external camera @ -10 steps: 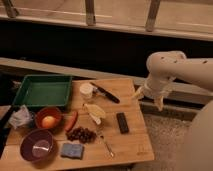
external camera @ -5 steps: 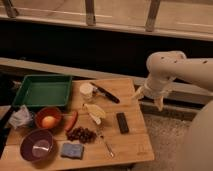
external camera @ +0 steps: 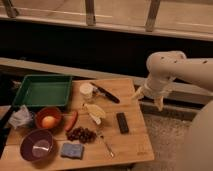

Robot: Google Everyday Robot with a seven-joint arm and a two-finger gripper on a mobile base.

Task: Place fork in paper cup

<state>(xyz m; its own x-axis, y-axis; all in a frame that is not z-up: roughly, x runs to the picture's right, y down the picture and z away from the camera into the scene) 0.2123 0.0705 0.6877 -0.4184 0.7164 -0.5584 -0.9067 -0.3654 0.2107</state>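
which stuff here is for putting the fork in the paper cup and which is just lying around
For the job: fork, paper cup, pincer (open, at the table's right edge, apart from both).

Lying about: knife, black block, green tray, purple bowl, red-orange bowl, grapes, blue sponge.

Lab-like test setup: light wooden table [external camera: 133, 143] staged with mixed props, metal railing posts [external camera: 90, 12] far behind. White gripper [external camera: 148, 98] hangs beyond table's right edge, fingers apart.
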